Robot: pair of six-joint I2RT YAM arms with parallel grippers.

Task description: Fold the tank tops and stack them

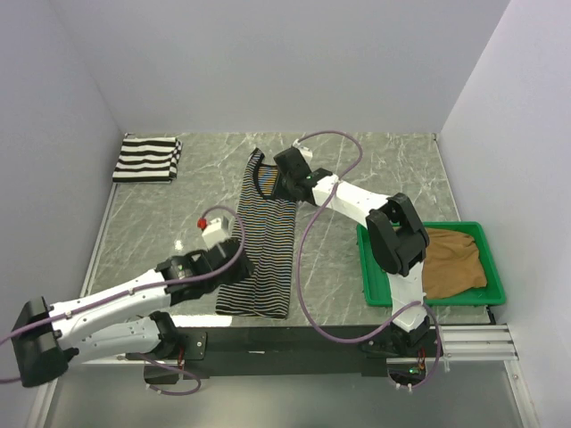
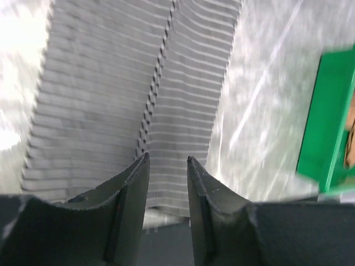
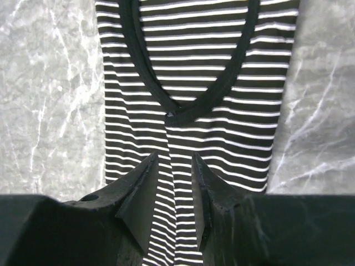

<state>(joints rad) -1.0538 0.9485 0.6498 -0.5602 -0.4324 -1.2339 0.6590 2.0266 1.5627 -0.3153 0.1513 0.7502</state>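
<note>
Lengthwise, the pinstripe top (image 1: 265, 259) runs from lower centre to upper centre; right tool (image 3: 175, 156) hovers at its upper end, left tool (image 2: 167, 159) at its lower, both parted and empty.

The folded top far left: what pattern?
The folded tank top has wide black-and-white stripes, best in top external view.

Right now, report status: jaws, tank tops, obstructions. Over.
Both jaws open, empty: left near hem, right at neckline of dark pinstriped cloth tank top. Wide-striped black-and-white top folded far left; tan top in green plastic tray. Nothing blocking.
</note>
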